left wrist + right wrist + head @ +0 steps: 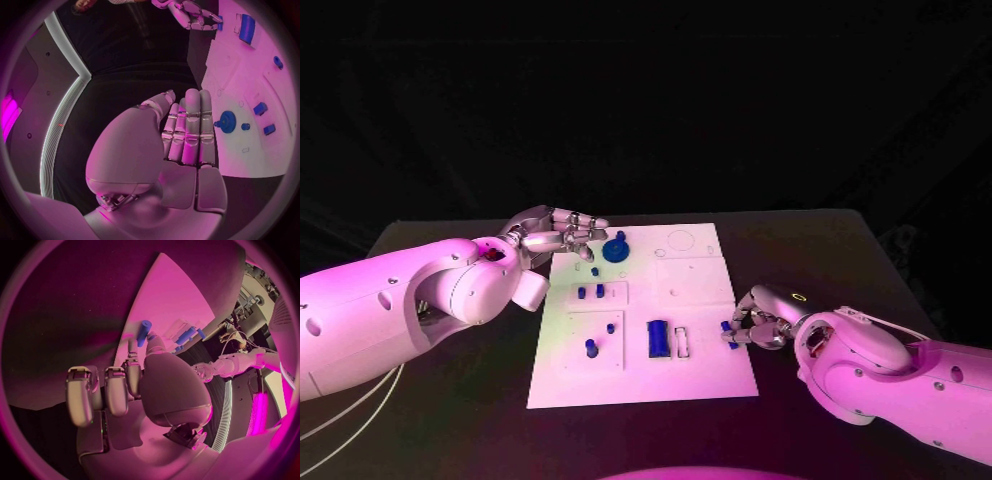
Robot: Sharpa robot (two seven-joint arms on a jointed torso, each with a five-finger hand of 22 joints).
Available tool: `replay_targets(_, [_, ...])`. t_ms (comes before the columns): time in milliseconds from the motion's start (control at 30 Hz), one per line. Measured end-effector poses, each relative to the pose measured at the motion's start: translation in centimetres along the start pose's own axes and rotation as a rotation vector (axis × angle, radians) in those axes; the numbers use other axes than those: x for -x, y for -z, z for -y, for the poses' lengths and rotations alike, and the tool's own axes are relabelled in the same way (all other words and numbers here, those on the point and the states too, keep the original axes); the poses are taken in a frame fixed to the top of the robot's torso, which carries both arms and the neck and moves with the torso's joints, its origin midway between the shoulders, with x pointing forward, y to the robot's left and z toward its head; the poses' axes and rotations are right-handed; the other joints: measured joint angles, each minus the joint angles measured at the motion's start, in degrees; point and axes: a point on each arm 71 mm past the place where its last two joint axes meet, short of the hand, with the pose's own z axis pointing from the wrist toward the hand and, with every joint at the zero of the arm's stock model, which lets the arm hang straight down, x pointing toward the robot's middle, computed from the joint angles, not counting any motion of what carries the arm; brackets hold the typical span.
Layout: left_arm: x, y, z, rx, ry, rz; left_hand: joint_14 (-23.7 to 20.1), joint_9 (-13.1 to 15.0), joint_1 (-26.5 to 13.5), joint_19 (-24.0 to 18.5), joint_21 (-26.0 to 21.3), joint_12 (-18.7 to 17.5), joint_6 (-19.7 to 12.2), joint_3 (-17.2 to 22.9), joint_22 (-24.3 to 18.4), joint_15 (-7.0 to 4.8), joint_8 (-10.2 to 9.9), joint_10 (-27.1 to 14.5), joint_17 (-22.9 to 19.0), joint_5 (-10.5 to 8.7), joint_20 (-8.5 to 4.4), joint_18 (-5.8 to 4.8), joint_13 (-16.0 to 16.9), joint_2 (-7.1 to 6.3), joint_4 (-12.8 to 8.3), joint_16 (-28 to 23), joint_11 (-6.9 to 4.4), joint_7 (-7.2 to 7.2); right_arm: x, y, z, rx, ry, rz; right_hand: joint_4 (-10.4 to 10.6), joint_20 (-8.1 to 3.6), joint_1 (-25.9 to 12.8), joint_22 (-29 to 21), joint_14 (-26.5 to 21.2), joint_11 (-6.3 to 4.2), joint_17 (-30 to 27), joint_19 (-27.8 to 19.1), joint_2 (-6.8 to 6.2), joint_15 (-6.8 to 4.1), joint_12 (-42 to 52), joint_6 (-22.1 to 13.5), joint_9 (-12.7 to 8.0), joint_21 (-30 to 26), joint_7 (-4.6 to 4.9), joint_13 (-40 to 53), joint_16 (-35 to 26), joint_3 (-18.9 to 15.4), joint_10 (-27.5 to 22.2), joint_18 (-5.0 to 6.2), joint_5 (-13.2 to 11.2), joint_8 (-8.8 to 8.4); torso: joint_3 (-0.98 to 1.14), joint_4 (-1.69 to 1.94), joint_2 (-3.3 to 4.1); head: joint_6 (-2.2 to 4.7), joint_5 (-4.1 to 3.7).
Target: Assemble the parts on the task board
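Note:
The white task board [697,385] lies in the middle of the black table. My left hand [560,232] hovers at the board's far left corner, fingers straight and side by side, holding nothing [187,130]. A blue gear [616,248] stands just beyond its fingertips [227,121]. At the board's right edge my right hand [762,325] pinches a small blue peg [730,330] between thumb and fingers; the peg [144,333] sticks out past the fingertips. A long blue block [656,338] sits in the board's near half.
Two small blue pieces [591,292] stand in a recess on the board's left side, and a blue stud [591,348] sits nearer the front. A pale slot [682,342] lies beside the long block. Bare black table [444,400] surrounds the board.

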Motion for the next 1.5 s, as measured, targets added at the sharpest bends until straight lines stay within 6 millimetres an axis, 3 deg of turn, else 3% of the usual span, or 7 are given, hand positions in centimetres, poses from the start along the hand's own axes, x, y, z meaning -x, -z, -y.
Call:
replay_targets(533, [0.0, 0.0, 0.0, 0.001, 0.0, -0.003, 0.0, 0.0, 0.0, 0.0, 0.0, 0.0, 0.0, 0.0, -0.1, 0.0, 0.0, 0.0, 0.0, 0.0, 0.0, 0.0, 0.0, 0.0, 0.0, 0.0, 0.0, 0.0, -0.3, -0.3, -1.0, 0.033, 0.091, 0.001, -0.9, 0.0, 2.6, 0.0, 0.0, -0.11, 0.0, 0.0, -2.59, 0.01, -0.4, 0.8, 0.4, -0.3, -0.2, -0.5, 0.0, -0.5, 0.1, 0.01, -0.7, -0.62, -0.07, 0.03, -0.04, -0.63, -0.41])
replay_targets(733, [0.0, 0.0, 0.0, 0.001, 0.0, -0.004, 0.0, 0.0, 0.0, 0.0, -0.2, 0.0, 0.0, 0.0, -0.1, 0.0, 0.0, 0.0, 0.0, 0.0, 0.0, 0.0, 0.0, 0.0, 0.0, 0.0, 0.0, 0.0, -0.3, -0.4, -1.5, 0.049, 0.147, 0.008, -1.5, 0.0, 4.0, 0.0, 0.0, -0.23, 0.0, 0.0, -3.46, 0.01, -0.6, 1.0, 0.4, -0.3, -0.22, -0.8, 0.0, -0.1, 0.0, 0.01, 4.8, -0.89, -0.08, 0.01, -0.06, -1.46, -0.69])
replay_targets(867, [0.0, 0.0, 0.0, 0.001, 0.0, -0.004, 0.0, 0.0, 0.0, 0.0, -0.2, 0.0, 0.0, 0.0, -0.1, 0.0, 0.0, 0.0, 0.0, 0.0, 0.0, -0.01, 0.0, 0.0, 0.0, 0.0, 0.0, 0.0, -0.4, -0.3, -1.7, 0.054, 0.172, 0.011, -1.7, 0.0, 4.9, 0.0, 0.0, -0.31, 0.0, 0.0, -3.49, 0.01, -0.5, 1.0, 0.4, -0.3, -0.2, -0.7, 0.0, 0.4, -0.1, 0.01, 5.7, -1.22, -0.07, 0.01, -0.06, -2.27, -0.77])
replay_targets(1000, [0.0, 0.0, 0.0, 0.002, 0.001, -0.005, 0.0, 0.0, 0.0, 0.0, -0.2, 0.3, 0.0, 0.0, -0.1, 0.0, 0.0, -0.2, 0.0, 0.0, 0.0, 0.0, 0.0, 0.0, 0.0, 0.0, -0.21, 0.0, -0.4, -0.2, -2.1, 0.063, 0.188, 0.015, -1.8, 0.0, 6.2, 0.0, 0.0, -0.6, 0.0, 0.0, -4.3, 0.01, -1.1, 1.0, 0.4, -0.3, -0.19, -0.3, 0.0, 3.8, -0.4, 0.0, 9.6, -2.04, -0.05, 0.01, -0.05, -3.15, -0.76])
replay_targets(1333, [0.0, 0.0, 0.0, 0.002, 0.0, -0.007, 0.0, 0.0, 0.0, 0.0, -0.2, 0.3, 0.0, 0.0, -0.1, 0.0, 0.0, -0.2, 0.0, 0.0, 0.0, 0.0, 0.0, 0.0, 0.0, 0.0, -0.21, 0.0, -0.7, 0.2, -2.3, 0.061, 0.169, 0.032, 0.3, -0.09, 8.3, 0.0, 0.0, -0.81, 0.0, 0.0, -6.47, -0.03, -0.6, 2.0, 0.8, 1.1, -0.55, -2.6, 0.1, 12.4, -0.3, 0.0, 12.8, -1.83, -0.05, 0.02, -0.05, -3.61, -0.55])
replay_targets(1500, [0.0, 0.0, 0.0, 0.002, -0.001, -0.008, 0.0, 0.0, 0.0, 0.0, -0.2, 0.3, 0.0, 0.0, -0.1, 0.0, 0.0, -0.2, 0.0, 0.0, 0.0, 0.0, 0.0, 0.0, 0.0, 0.0, -0.21, 0.0, -0.8, 0.5, -2.4, 0.051, 0.119, 0.032, 2.0, -0.43, 9.0, 0.0, 0.0, -1.29, 0.0, 0.0, -7.16, -0.45, -0.6, 2.0, 0.8, 1.4, -0.56, -3.9, 0.2, 16.2, 0.2, 0.0, 12.9, -1.61, -0.07, 0.01, -0.05, -3.71, -0.58])
